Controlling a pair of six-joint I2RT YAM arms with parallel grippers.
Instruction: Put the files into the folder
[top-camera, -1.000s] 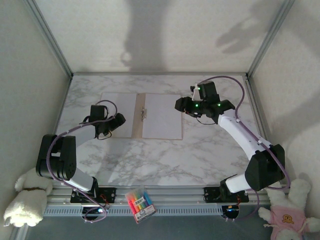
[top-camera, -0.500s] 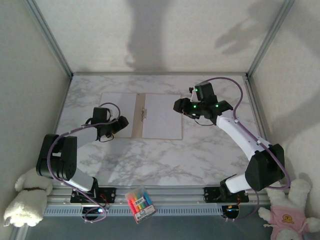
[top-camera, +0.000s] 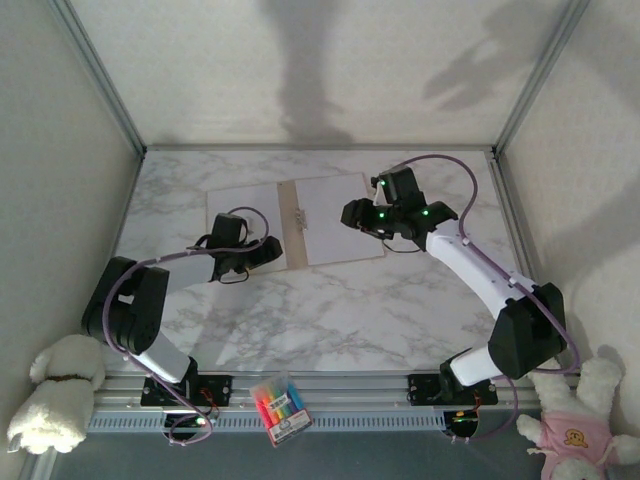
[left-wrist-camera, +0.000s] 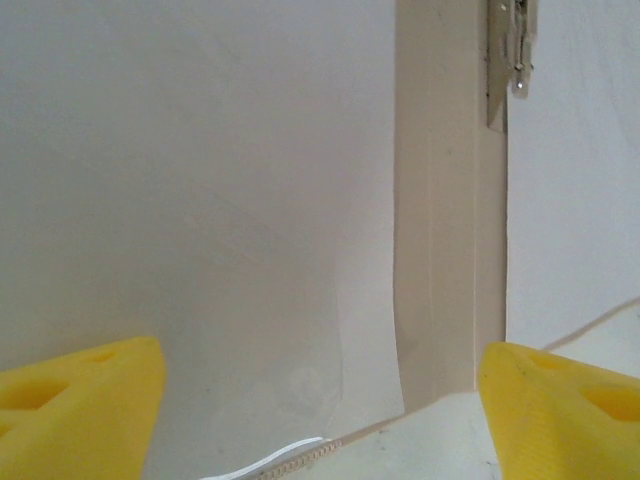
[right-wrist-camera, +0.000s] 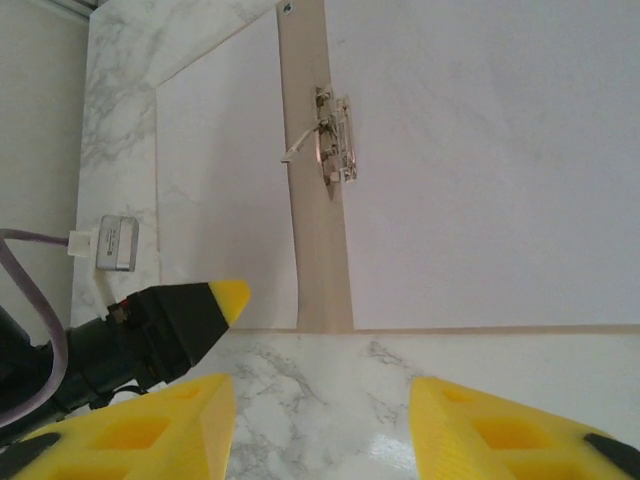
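The tan folder (top-camera: 291, 222) lies open on the marble table (top-camera: 330, 310), turned slightly askew. White files cover both leaves, a left sheet (top-camera: 240, 205) and a right sheet (top-camera: 328, 218), with the metal clip (right-wrist-camera: 331, 150) on the spine between them. My left gripper (top-camera: 268, 250) is open at the folder's near edge. In the left wrist view its yellow fingers (left-wrist-camera: 80, 400) straddle the left sheet (left-wrist-camera: 200, 200) and the spine (left-wrist-camera: 450, 250). My right gripper (top-camera: 352, 213) hovers open over the folder's right leaf. In the right wrist view it (right-wrist-camera: 320, 420) is above bare marble just short of the folder's edge (right-wrist-camera: 322, 300).
A pack of coloured markers (top-camera: 279, 406) lies on the front rail between the arm bases. Plush toys sit outside the frame at bottom left (top-camera: 50, 400) and bottom right (top-camera: 580, 420). Metal frame posts and white walls bound the table.
The folder has swung anticlockwise, its right side moving away from the arms. My left gripper slid right along the near edge toward the spine. The right gripper shifted slightly left.
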